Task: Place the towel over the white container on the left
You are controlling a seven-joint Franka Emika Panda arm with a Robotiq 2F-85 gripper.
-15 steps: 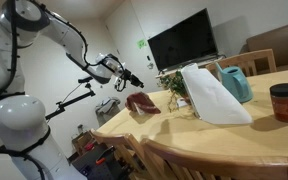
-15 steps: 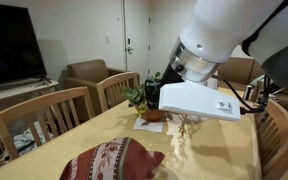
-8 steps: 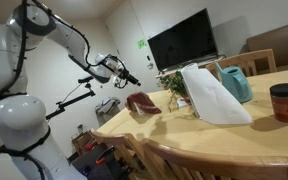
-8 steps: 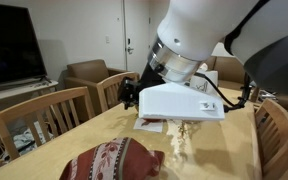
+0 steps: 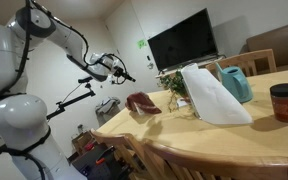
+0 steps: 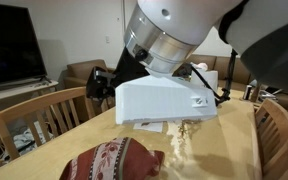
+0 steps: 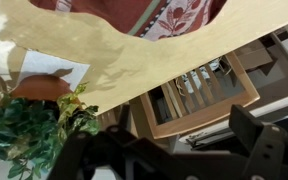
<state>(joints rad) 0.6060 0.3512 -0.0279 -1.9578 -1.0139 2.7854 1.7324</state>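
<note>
The towel (image 5: pixel 142 103), dark red with a pale pattern, lies humped at the left end of the wooden table (image 5: pixel 224 140); it also shows near the bottom of an exterior view (image 6: pixel 109 160) and at the top of the wrist view (image 7: pixel 174 15). The white container is hidden; whatever is under the hump cannot be made out. My gripper (image 5: pixel 127 75) hangs in the air up and to the left of the towel, clear of it. Its dark fingers (image 7: pixel 259 140) stand wide apart, so it is open, with nothing between them.
A small potted plant (image 5: pixel 174 85) on a white sheet stands just beyond the towel. Further along are a tall white object (image 5: pixel 212 95), a teal jug (image 5: pixel 236 82) and a red-brown jar (image 5: pixel 284 102). Wooden chairs (image 6: pixel 44 115) line the table's edge below the gripper.
The gripper has opened wide, and the arm has drawn back up and away from the towel, which stays humped on the table.
</note>
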